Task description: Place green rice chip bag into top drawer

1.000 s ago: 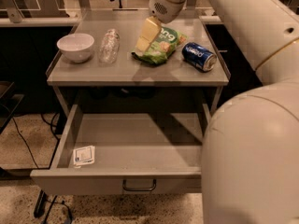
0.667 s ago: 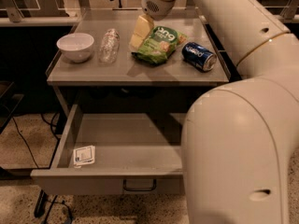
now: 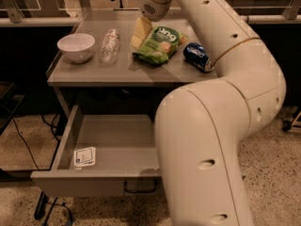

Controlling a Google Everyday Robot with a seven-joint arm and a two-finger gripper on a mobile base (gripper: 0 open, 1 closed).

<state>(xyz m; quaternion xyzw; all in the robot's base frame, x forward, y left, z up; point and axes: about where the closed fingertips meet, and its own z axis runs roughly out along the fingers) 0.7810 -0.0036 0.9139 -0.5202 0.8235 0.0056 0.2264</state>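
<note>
The green rice chip bag (image 3: pixel 160 45) lies flat on the grey table top, right of centre. My gripper (image 3: pixel 140 33), pale yellow, hangs down from the white wrist at the bag's upper left edge, some way above it. The top drawer (image 3: pixel 70 136) is pulled open below the table, with a small white card (image 3: pixel 85 156) inside at the front left and a dark bar handle (image 3: pixel 141 188) on its front. My white arm hides the drawer's right end.
A white bowl (image 3: pixel 76 46) sits at the table's left. A clear plastic bottle (image 3: pixel 109 45) lies beside it. A blue soda can (image 3: pixel 197 56) lies on its side right of the bag. Cables trail on the speckled floor at the left.
The arm has swung left, and my gripper has shifted from over the bag to its upper left edge. The arm now hides more of the drawer. The bag has not moved.
</note>
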